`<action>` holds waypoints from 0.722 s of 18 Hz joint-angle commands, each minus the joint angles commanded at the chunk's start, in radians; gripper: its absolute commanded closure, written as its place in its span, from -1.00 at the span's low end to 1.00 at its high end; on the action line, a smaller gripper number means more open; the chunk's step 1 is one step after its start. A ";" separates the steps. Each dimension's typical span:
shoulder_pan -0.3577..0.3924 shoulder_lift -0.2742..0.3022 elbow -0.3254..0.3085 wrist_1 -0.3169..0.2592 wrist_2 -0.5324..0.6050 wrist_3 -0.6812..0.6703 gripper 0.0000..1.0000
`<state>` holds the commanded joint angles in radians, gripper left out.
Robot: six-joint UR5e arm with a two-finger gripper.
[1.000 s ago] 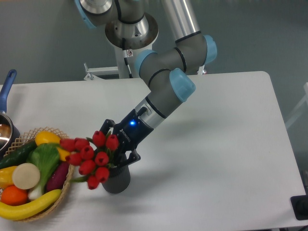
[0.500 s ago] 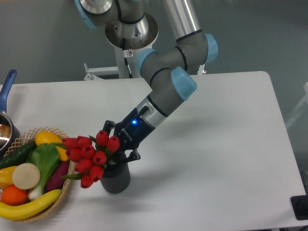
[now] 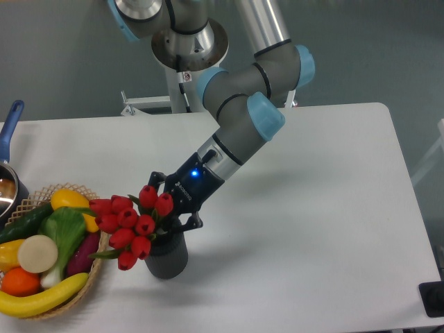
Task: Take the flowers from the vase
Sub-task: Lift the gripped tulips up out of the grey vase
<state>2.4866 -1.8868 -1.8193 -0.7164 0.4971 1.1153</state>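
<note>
The gripper [image 3: 168,216] is seen low over the near left part of the white table [image 3: 326,208], carried on an arm that reaches down from the far centre; a blue light is lit on the wrist just above it; its black fingers are clenched on the stems of the flowers [image 3: 132,223] at the point where they meet the mouth of the vase [image 3: 167,255]. The red tulip buds are bunched to the left of the gripper, tilted leftward, spreading wider than the vase; a green leaf is seen pointing out at the bunch's lower left. The lower stems are hidden by the gripper and the vase rim, so it cannot be told how far they sit inside. The dark grey vase is stood upright on the table, directly beneath the gripper. A wicker basket [image 3: 87,277] of fruit and vegetables is placed just to the left of the vase, its rim overhung by the outermost buds; a metal pot [image 3: 8,182] with a blue handle is partly cut off at the left edge, beyond the basket.
</note>
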 joint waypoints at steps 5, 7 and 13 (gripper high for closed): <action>0.003 0.032 0.018 0.000 -0.014 -0.052 0.35; 0.003 0.044 0.037 0.000 -0.037 -0.090 0.35; 0.003 0.071 0.080 0.000 -0.061 -0.172 0.35</action>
<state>2.4897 -1.8162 -1.7396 -0.7164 0.4357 0.9436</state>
